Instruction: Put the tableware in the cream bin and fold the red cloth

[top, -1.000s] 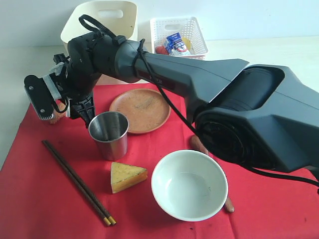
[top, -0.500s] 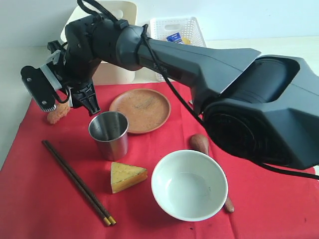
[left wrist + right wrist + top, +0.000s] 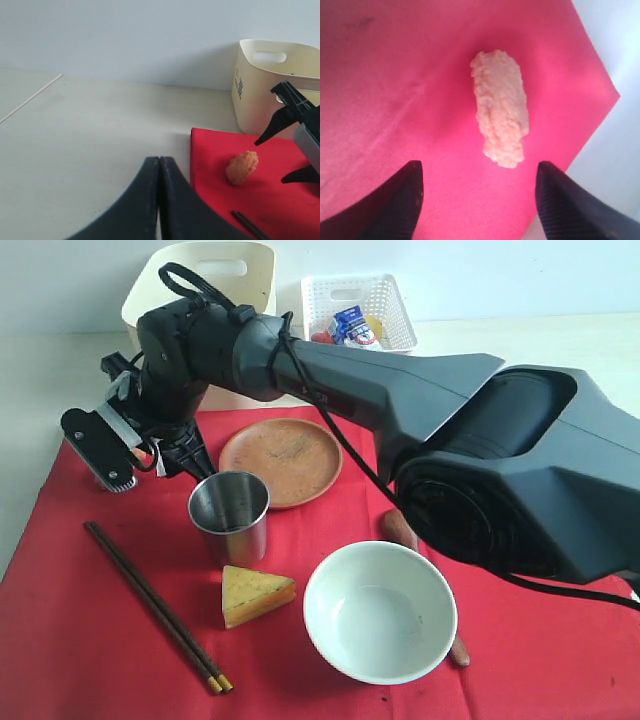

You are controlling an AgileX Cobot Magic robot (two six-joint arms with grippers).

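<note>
Steel cup (image 3: 229,515) stands beside cheese wedge (image 3: 255,594); right jaws apart above a crumbed nugget (image 3: 500,114), left jaws together.

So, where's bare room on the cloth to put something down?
The red cloth is bare left of the chopsticks, out to its near-left corner, and at the near-right beyond the bowl. The middle is crowded: steel cup, plate, cheese wedge and bowl sit close.

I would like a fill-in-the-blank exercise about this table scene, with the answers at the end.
1. The right gripper is ___ over the breaded piece.
2. The left gripper is ___.
3. The cheese wedge lies between the chopsticks and the ___.
Missing words: open; shut; bowl.
</note>
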